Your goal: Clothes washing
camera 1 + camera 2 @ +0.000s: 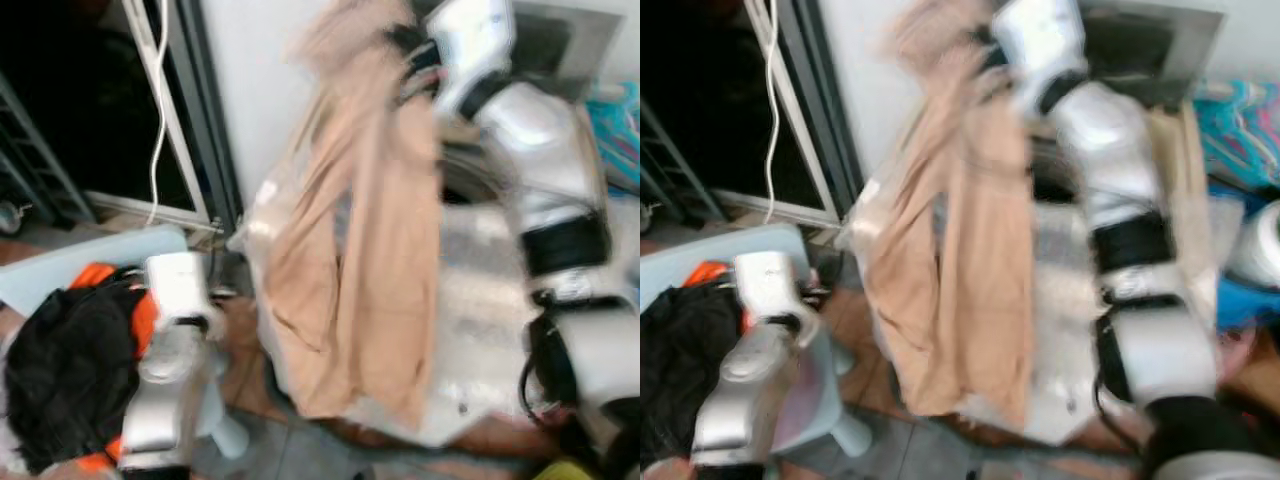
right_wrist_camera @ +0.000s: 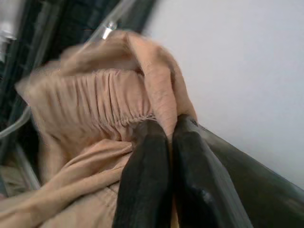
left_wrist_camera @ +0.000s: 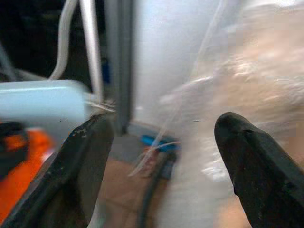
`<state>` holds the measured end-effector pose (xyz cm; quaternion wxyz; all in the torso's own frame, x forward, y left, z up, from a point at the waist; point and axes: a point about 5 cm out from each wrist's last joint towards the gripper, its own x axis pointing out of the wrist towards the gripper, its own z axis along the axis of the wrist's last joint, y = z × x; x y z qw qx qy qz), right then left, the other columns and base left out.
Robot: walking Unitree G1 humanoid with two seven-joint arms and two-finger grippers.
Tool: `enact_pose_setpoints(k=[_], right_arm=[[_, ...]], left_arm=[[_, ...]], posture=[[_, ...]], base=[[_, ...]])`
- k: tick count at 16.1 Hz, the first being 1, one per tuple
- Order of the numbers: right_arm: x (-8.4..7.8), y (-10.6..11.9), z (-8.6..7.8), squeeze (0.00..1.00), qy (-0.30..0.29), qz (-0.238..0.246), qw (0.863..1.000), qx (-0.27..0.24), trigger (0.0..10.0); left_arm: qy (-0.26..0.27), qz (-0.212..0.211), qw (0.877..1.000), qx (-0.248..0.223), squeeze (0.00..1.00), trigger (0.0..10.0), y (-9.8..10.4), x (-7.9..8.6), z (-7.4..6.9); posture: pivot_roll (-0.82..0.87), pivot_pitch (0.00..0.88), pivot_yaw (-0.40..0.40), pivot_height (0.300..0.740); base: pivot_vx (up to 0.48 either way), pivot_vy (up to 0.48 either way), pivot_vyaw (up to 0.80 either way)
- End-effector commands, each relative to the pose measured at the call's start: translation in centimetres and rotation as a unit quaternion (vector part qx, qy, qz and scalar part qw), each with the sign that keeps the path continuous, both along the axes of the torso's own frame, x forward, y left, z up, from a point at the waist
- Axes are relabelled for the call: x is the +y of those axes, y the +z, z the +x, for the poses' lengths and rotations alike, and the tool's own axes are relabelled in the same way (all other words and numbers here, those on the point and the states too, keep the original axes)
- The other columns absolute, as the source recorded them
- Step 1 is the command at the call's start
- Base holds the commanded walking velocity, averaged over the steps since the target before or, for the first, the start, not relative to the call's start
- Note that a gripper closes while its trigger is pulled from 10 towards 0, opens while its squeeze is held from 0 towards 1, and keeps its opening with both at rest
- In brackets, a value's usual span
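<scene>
A beige garment point(image 1: 350, 260) with a gathered elastic waistband point(image 2: 104, 102) hangs high in front of the white wall. My right gripper point(image 2: 168, 137) is shut on its waistband, the arm raised at the upper right point(image 1: 470, 50). The cloth drapes down over a plastic-covered white washing machine point(image 1: 480, 300). My left gripper point(image 3: 161, 137) is open, held low beside a pale blue basket point(image 1: 90, 255) that holds black clothes point(image 1: 65, 370) and orange clothes point(image 1: 145, 315).
A dark doorway with a metal frame point(image 1: 195, 110) and a white cable point(image 1: 155, 150) is at the left. Turquoise patterned cloth point(image 1: 620, 130) lies at the far right. A clear plastic sheet point(image 3: 247, 95) covers the machine. Brown tiled floor point(image 1: 245, 370) runs below.
</scene>
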<state>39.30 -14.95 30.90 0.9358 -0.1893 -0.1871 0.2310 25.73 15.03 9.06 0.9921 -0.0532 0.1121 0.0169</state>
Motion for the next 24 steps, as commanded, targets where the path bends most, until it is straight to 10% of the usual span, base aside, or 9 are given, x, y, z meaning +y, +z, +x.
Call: enact_pose_setpoints(k=[1, 4, 8, 9, 12, 16, 19, 21, 24], right_arm=[[0.1, 2.6, 0.5, 0.00, -0.028, 0.025, 0.999, -0.026, 10.0], [-4.6, 4.2, 1.3, 0.00, -0.182, 0.089, 0.978, -0.044, 10.0], [-4.2, -2.1, 1.5, 0.00, -0.179, 0.026, 0.983, 0.037, 10.0], [-4.0, -4.3, 1.6, 0.98, -0.174, 0.004, 0.981, 0.087, 10.0], [-4.9, -10.3, 0.4, 1.00, -0.177, -0.041, 0.962, 0.204, 10.0], [-4.5, -7.2, -0.6, 1.00, -0.126, 0.060, 0.982, 0.124, 10.0], [-1.6, -5.8, -2.4, 1.00, 0.021, 0.094, 0.988, 0.118, 10.0], [1.6, -9.4, -5.3, 1.00, 0.146, 0.019, 0.973, 0.178, 10.0], [3.2, -13.5, -7.0, 1.00, 0.160, -0.020, 0.966, 0.200, 10.0]], left_arm=[[0.017, 0.011, 1.000, -0.001, 0.00, 10.0, 0.3, 1.1, -0.1], [0.019, 0.001, 1.000, 0.000, 0.00, 10.0, 0.2, 1.0, -0.2], [0.016, -0.002, 1.000, 0.003, 0.00, 10.0, 0.1, 0.7, -0.2], [0.016, -0.003, 1.000, 0.005, 0.00, 10.0, 0.1, 0.8, -0.3], [0.014, -0.001, 1.000, 0.009, 0.00, 10.0, 0.1, 0.7, -0.1], [0.014, 0.001, 1.000, 0.007, 0.00, 10.0, 0.1, 0.8, 0.1], [0.014, 0.003, 1.000, 0.007, 0.00, 10.0, 0.1, 0.9, 0.1], [0.012, 0.002, 1.000, 0.006, 0.00, 10.0, 0.1, 0.9, 0.1], [0.011, 0.003, 1.000, 0.005, 0.00, 10.0, 0.2, 0.8, 0.1]], posture=[[-0.03, 0.000, -0.013, 0.740], [-0.03, 0.000, -0.017, 0.740], [-0.04, 0.000, -0.015, 0.740], [-0.04, 0.000, -0.014, 0.740], [-0.04, 0.000, -0.012, 0.740], [-0.04, 0.000, -0.010, 0.740], [-0.04, 0.000, -0.009, 0.740], [-0.04, 0.000, -0.009, 0.740], [-0.03, 0.000, -0.010, 0.740]], base=[[0.262, 0.000, 0.00], [0.000, 0.000, 0.00], [0.000, 0.000, 0.00], [0.000, 0.000, 0.00], [0.000, 0.000, 0.00], [0.000, 0.000, 0.00], [0.000, 0.000, 0.00], [0.000, 0.000, 0.00], [0.000, 0.000, 0.00]])
